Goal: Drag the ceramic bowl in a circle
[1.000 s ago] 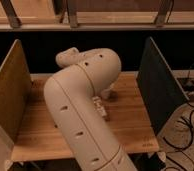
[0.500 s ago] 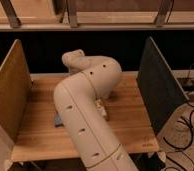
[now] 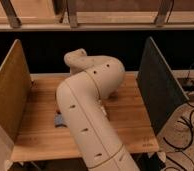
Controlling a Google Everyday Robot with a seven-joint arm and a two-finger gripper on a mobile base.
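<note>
The ceramic bowl is hidden; I see no orange-red bowl anywhere in the camera view. My large cream arm point(image 3: 87, 107) rises from the bottom edge, bends over the middle of the wooden table point(image 3: 35, 132) and covers most of its centre. My gripper is almost wholly hidden behind the arm. Only a small light part that may belong to it shows at the arm's right edge point(image 3: 104, 108), low over the table. A corner of the flat blue sponge point(image 3: 59, 120) shows at the arm's left edge.
A tan upright panel point(image 3: 10, 92) walls the table's left side and a dark grey panel point(image 3: 157, 85) walls its right side. A dark gap and a shelf rail run along the back. Cables point(image 3: 187, 135) lie on the floor at the right.
My arm's elbow has swung to the right and the arm now stands further right over the table. The blue sponge has come into view at the arm's left edge.
</note>
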